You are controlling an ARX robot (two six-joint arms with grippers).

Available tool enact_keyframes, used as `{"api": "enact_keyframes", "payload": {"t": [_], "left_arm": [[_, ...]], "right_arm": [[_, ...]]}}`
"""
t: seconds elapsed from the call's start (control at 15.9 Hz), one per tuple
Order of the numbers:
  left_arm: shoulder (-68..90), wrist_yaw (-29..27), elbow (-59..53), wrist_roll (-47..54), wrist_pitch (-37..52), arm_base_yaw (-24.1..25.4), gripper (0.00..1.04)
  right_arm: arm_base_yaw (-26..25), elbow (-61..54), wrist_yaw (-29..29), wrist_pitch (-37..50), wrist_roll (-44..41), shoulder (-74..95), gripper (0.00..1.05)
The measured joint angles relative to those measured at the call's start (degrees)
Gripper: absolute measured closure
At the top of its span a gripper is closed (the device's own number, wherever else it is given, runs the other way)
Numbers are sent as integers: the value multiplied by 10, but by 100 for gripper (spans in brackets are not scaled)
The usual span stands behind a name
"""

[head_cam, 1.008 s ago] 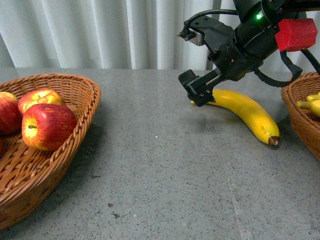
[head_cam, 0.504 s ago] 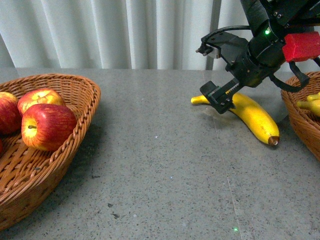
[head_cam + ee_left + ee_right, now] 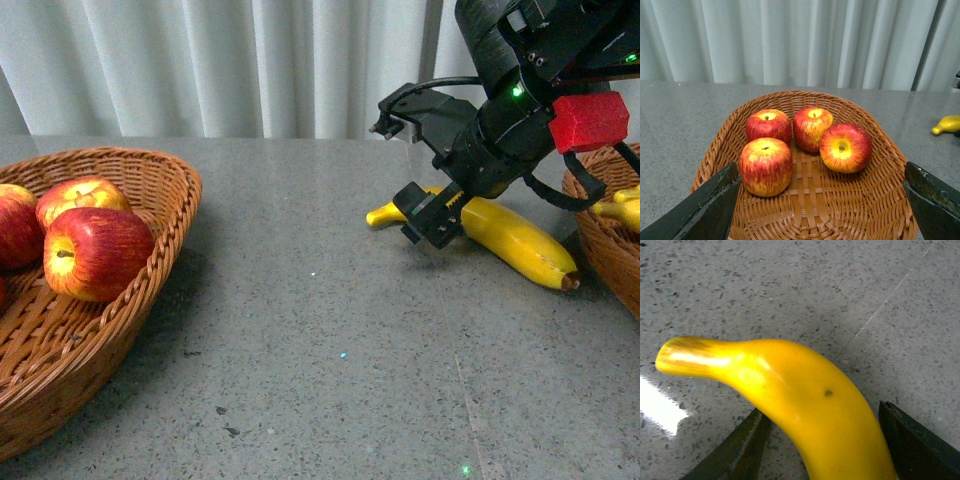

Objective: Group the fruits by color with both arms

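Note:
A long yellow banana (image 3: 520, 245) lies low over the grey table at the right, its brown tip pointing toward the right basket. My right gripper (image 3: 445, 205) is closing on the banana near its stem end. The right wrist view shows the banana (image 3: 810, 405) filling the gap between the dark fingers of my right gripper (image 3: 825, 450). Several red-and-yellow apples (image 3: 95, 250) sit in the left wicker basket (image 3: 170, 200). My left gripper (image 3: 822, 210) hovers open over that basket (image 3: 880, 135), above the apples (image 3: 766, 165), holding nothing.
A second wicker basket (image 3: 600, 240) at the right edge holds yellow bananas (image 3: 625, 205). White curtains hang behind the table. Bare grey tabletop stretches between the two baskets. The banana's stem end (image 3: 947, 124) shows at the edge of the left wrist view.
My right gripper has moved from the banana's stem end toward its middle and lower. The banana has shifted, its brown tip going right and its stem end left. The apples have not moved.

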Motion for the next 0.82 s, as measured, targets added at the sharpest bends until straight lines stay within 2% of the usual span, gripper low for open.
{"api": "enact_keyframes", "payload": {"t": [0.19,0.25,0.38,0.44,0.82], "left_arm": [[0,0,0,0,0,0,7],[0,0,0,0,0,0,7],[0,0,0,0,0,0,7],[0,0,0,0,0,0,7],[0,0,0,0,0,0,7]], "right_arm": [[4,-8,-14,0,4,-8,62],[4,-9,-25,-2,11,-15,66],[-4,-2,-73,24,91,-67,67],[-40,0,-122,37,156,-130,67],[-181,-99,-199,74,178,-246,67]]}}
